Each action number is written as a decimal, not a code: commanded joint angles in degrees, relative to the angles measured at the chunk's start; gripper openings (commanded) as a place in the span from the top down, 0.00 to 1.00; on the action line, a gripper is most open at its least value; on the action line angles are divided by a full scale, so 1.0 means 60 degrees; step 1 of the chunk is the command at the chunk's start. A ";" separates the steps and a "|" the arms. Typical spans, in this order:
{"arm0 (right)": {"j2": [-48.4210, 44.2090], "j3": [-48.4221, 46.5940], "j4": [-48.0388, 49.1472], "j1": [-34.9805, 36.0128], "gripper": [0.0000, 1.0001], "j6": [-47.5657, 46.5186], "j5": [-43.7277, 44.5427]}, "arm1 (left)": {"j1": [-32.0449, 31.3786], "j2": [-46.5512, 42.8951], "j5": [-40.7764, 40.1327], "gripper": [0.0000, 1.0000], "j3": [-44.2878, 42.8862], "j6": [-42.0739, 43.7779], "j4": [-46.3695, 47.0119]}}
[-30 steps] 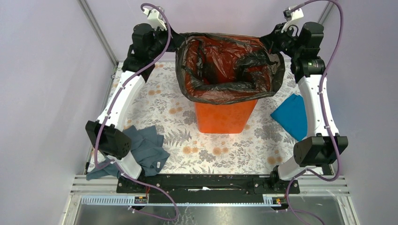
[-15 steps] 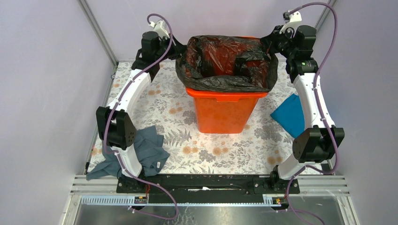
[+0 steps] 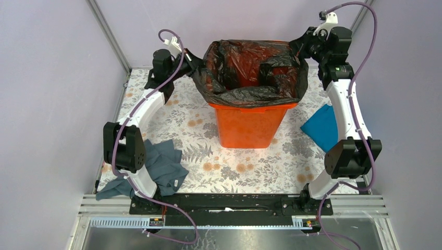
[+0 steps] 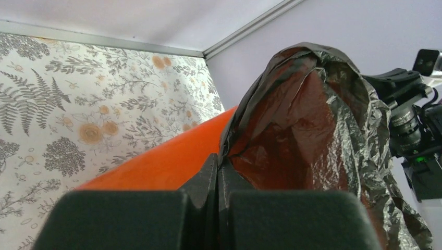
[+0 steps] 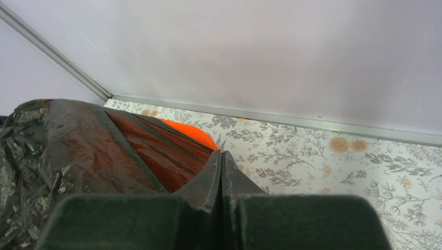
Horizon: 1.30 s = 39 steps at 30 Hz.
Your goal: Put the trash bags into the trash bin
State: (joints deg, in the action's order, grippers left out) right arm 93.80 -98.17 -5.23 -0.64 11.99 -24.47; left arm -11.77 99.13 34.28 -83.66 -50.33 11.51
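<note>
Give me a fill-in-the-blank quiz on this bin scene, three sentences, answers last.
The black trash bag drapes over the rim of the ____ trash bin.
The left fingers and right fingers are both ____ on the bag.
The bright blue cloth lies beside the ____ arm.
Missing words: orange; shut; right.

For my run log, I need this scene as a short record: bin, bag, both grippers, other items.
bin: orange, upright
bag: black, spread over the bin's top, sagging inside
left gripper: shut on bag, at bin's left side
right gripper: shut on bag, at bin's right side
other: grey-blue cloth at near left; bright blue cloth right of bin
</note>
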 commanded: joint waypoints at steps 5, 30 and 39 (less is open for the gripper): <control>0.1068 -0.1503 -0.1591 -0.0296 1.00 0.1077 0.1260 | 0.0146 -0.0787 0.0670 0.94 0.0729 -0.1036 0.1390; -0.2067 0.0320 -0.4618 -0.0522 0.03 0.0317 0.3802 | 0.0160 -0.3653 -0.1567 0.38 0.0315 0.3134 -0.4140; -0.4559 0.0389 -0.5317 -0.0522 0.00 0.0359 0.3962 | 0.0173 -0.5693 -0.3170 0.12 0.0514 0.3444 -0.5620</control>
State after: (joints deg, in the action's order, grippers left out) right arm 72.03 -94.02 -34.33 -3.99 14.72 2.79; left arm -11.16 70.98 19.70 -78.78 -31.18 -18.85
